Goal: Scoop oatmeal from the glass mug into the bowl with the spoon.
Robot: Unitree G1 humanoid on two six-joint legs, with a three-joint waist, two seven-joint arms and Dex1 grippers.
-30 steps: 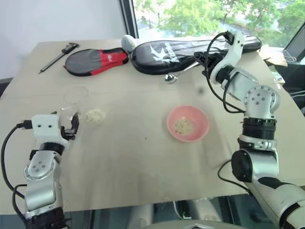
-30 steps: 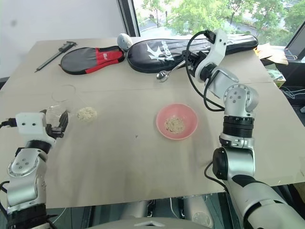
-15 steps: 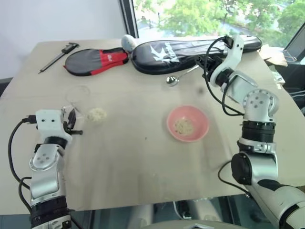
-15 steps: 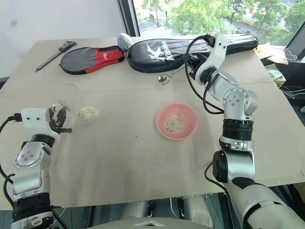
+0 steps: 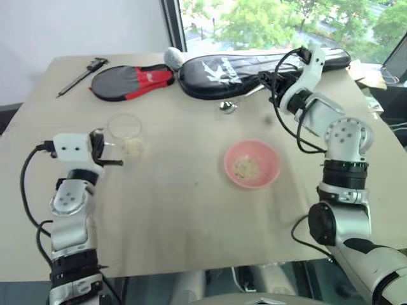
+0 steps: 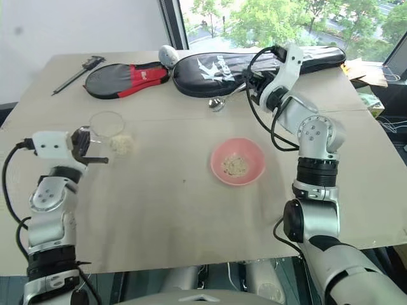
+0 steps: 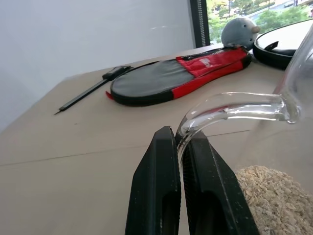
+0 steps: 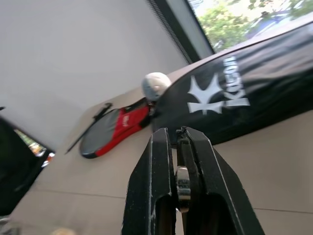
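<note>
Clear glass forms the small mug, its curved handle clamped between the black fingers of the left pincer above the beige counter. Pale flaky oatmeal lies inside the mug. Right pincer is clenched on the slim silver spoon, head near the black racket cover. Oats also sit in the small pink glossy bowl.
</note>
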